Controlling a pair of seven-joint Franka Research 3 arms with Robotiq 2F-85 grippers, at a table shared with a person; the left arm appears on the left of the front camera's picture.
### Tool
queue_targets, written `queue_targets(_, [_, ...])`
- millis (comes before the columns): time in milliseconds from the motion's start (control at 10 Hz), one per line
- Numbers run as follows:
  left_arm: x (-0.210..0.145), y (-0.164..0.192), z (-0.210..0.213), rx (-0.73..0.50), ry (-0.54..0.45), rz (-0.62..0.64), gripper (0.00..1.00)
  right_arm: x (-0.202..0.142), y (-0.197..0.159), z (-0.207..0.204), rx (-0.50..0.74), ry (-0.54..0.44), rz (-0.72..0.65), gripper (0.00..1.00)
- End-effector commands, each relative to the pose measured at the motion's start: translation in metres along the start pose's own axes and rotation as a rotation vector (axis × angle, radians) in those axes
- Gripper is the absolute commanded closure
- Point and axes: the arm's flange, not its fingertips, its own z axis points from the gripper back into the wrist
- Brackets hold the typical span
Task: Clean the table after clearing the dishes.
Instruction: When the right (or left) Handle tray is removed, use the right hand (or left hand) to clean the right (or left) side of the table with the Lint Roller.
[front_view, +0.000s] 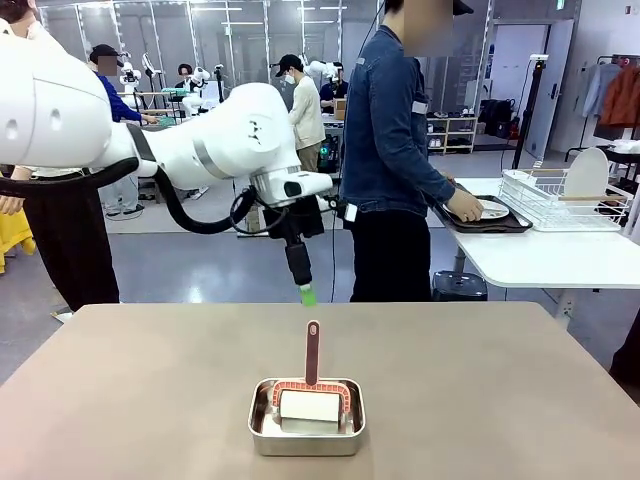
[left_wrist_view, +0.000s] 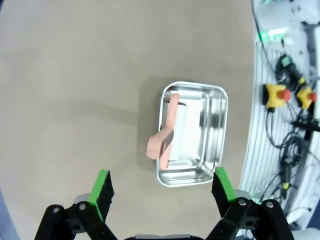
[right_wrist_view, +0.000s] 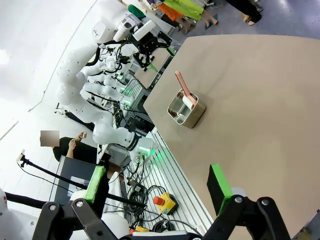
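My left gripper (front_view: 307, 293) hangs fingers-down just above the upright handle of the brush (front_view: 313, 352). The brush stands in the pan (front_view: 262, 420) near the middle of the table (front_view: 520, 390). The gripper's fingers are spread wide with nothing between them. The right gripper (right_wrist_view: 156, 182) sits out by the table's edge, well apart from the pan, also wide and empty. The dishes are off this table: I see one plate on a tray (front_view: 490, 213) under the person's hand (front_view: 465, 207), on the white table (front_view: 530, 260) beside the rack (front_view: 565, 195). So I judge the clearing about done and the step in hand to be picking up the brush. In the left wrist view the handle lies ahead of the fingers, not between them. I would first bring the pads to either side of it, then come straight down and close on the upper handle. After that I would lift vertically so the head clears the pan wall. The pan looks light and may slide or come up with the brush, so I would go slowly. I can read no brand, label or writing on the pan, brush or table.
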Motion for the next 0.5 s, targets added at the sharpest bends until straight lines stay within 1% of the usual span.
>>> queue_targets(0, [0.005, 0.005, -0.004, 0.025, 0.044, -0.092, 0.0, -0.002, 0.003, 0.001, 0.006, 0.008, 0.02, 0.0])
queue_targets(100, [0.008, 0.003, -0.011, 0.026, 0.062, -0.137, 0.0, -0.002, 0.003, 0.001, 0.006, 0.008, 0.02, 0.0])
queue_targets(300, [0.015, -0.001, -0.026, -0.007, 0.066, -0.163, 0.0, -0.002, 0.003, 0.001, 0.006, 0.008, 0.02, 0.0])
queue_targets(400, [0.014, -0.004, -0.033, -0.031, 0.104, -0.185, 0.0, -0.002, 0.003, 0.001, 0.006, 0.008, 0.02, 0.0])
